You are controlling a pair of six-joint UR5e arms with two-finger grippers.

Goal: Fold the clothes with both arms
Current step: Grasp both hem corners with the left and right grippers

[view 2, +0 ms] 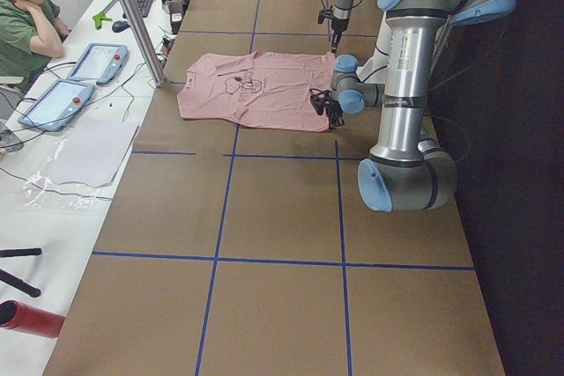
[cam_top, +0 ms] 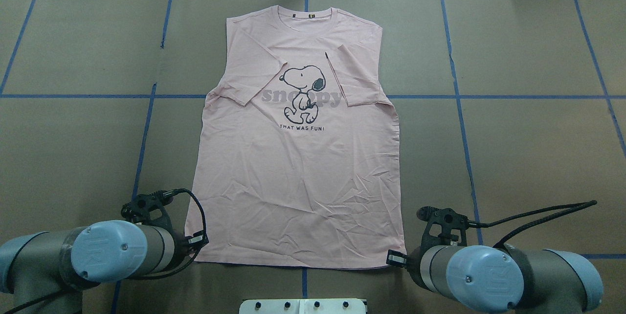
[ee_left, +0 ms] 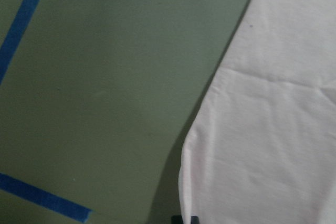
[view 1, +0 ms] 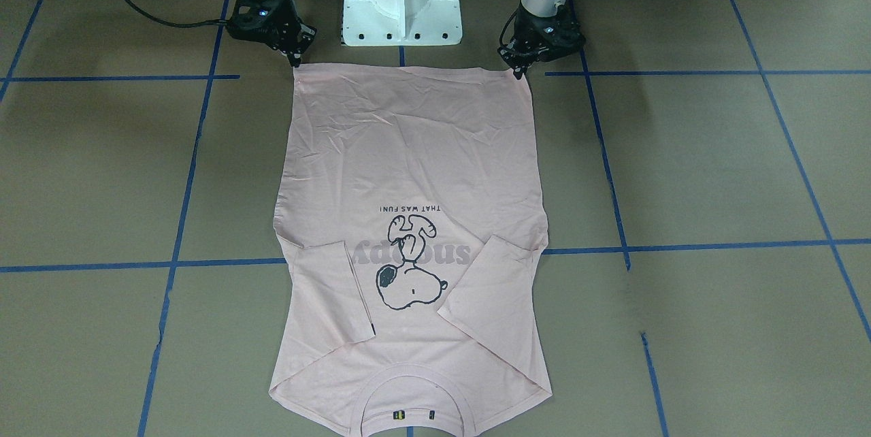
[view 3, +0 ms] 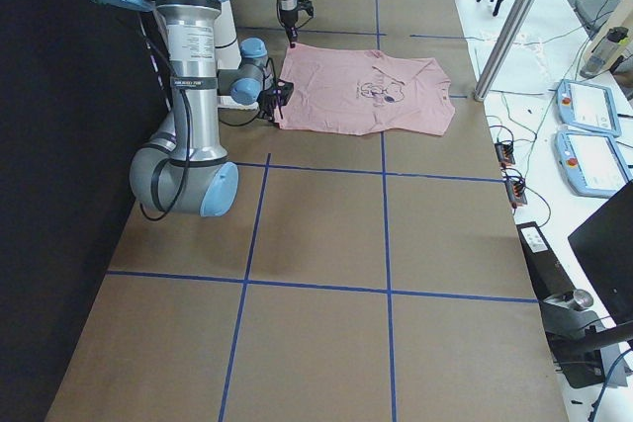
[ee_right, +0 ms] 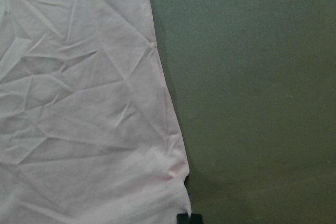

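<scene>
The pale pink T-shirt [cam_top: 298, 182] lies flat on the brown table, Snoopy print up, collar [cam_top: 308, 13] at the far side and both sleeves folded inward over the chest. My left gripper [cam_top: 196, 241] sits low at the near-left hem corner, its fingers drawn to a point on the cloth [ee_left: 273, 129]. My right gripper [cam_top: 394, 258] is at the near-right hem corner in the same way, with the corner [ee_right: 176, 174] puckered at its tips. In the front-facing view the left gripper [view 1: 520, 73] and right gripper [view 1: 296, 61] touch the hem's two ends. The hem lies on the table.
The white pedestal [view 1: 401, 1] stands between the arms, just behind the hem. Blue tape lines [view 1: 184, 178] cross the brown table. A person [view 2: 26, 15] sits at a side desk with tablets [view 2: 97, 61] beyond the collar end.
</scene>
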